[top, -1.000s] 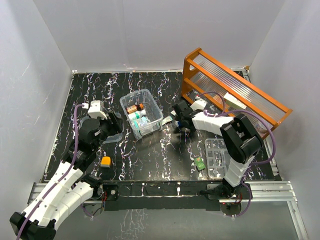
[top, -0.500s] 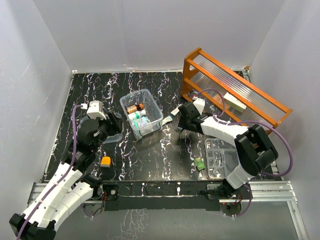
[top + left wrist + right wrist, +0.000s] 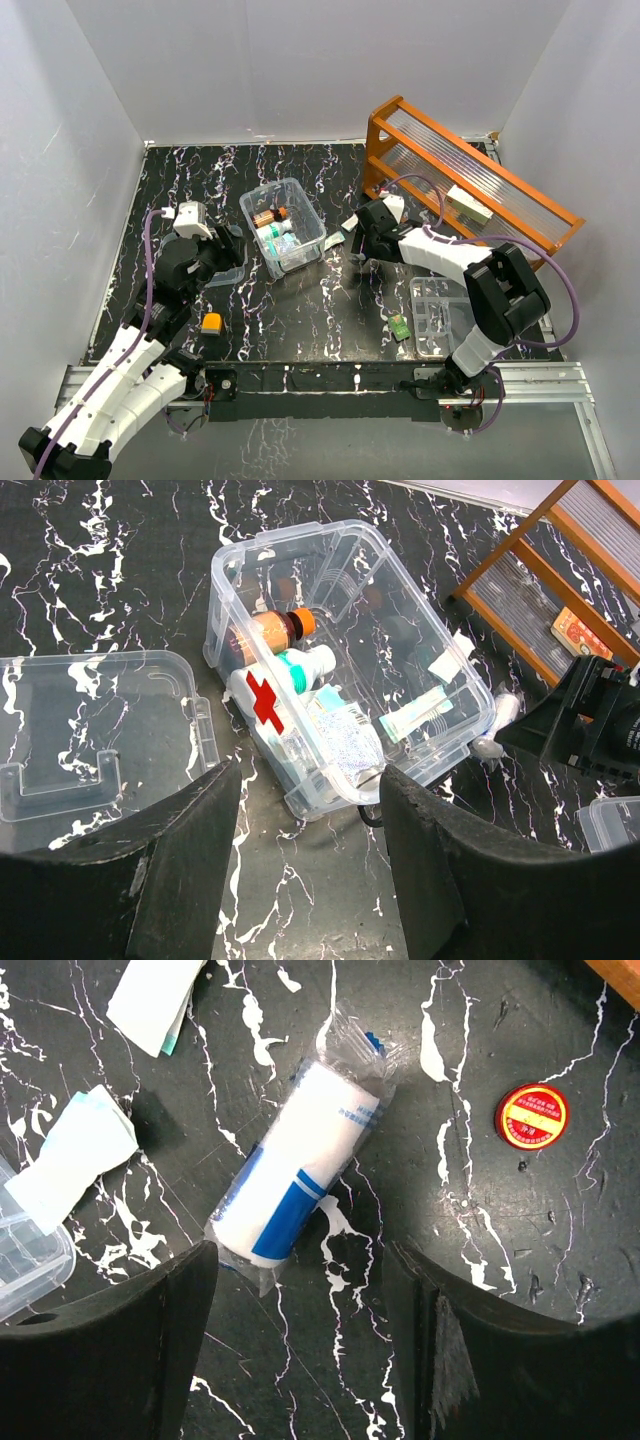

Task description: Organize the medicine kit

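The medicine kit box (image 3: 283,226) is clear plastic and stands open at mid-table with bottles and packets inside. In the left wrist view the box (image 3: 420,650) shows a red cross mark (image 3: 265,702). Its clear lid (image 3: 90,730) lies flat to the left of it. The clear compartment tray (image 3: 438,316) lies at the front right. My left gripper (image 3: 305,880) is open and empty above the table just to the left of the box. My right gripper (image 3: 300,1350) is open and empty just above the table. A wrapped white roll with a blue stripe (image 3: 305,1175) lies just beyond its fingertips.
The orange wooden rack (image 3: 470,172) stands at the back right. A small red round tin (image 3: 531,1116) and white packets (image 3: 75,1155) lie near the roll. An orange item (image 3: 211,322) and a green item (image 3: 400,328) lie near the front edge.
My right arm's elbow has swung out to the right and its gripper has shifted a little. The left arm has barely moved.
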{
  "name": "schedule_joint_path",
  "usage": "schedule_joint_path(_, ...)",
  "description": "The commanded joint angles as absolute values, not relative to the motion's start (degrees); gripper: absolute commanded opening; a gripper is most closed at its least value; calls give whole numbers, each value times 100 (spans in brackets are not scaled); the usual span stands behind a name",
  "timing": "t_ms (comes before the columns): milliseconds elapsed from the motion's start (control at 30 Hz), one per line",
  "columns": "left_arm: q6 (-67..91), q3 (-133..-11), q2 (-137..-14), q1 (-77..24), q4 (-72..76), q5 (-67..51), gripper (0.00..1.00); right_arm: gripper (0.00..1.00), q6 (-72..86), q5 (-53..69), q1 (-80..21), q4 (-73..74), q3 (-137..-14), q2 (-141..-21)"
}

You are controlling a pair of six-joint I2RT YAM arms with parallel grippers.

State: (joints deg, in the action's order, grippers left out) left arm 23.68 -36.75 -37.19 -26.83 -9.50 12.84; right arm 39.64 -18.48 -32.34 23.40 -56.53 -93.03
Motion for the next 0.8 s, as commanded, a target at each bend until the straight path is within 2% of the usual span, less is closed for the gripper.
schedule_joint_path(0, 2374, -3698, -3651, -2660, -915, 1361, 57, 65, 4257, -2283, -3211, 2183, -5945, -9218)
schedule_joint_path(200, 2366, -3718, -3722, -2663, -925, 1348, 57, 63, 4371, -2652, -3213, 2013, -6104, -9472)
schedule_joint_path(633, 2381, -3709, -3762, -2658, -915, 1345, 57, 60, 4130, -2647, -3141, 1954, -6231, -9722)
schedule_joint_path(767, 2382, -3703, -3768, -2663, -872, 1336, 57, 60, 3869, -2204, -3067, 1703, -6140, -9766)
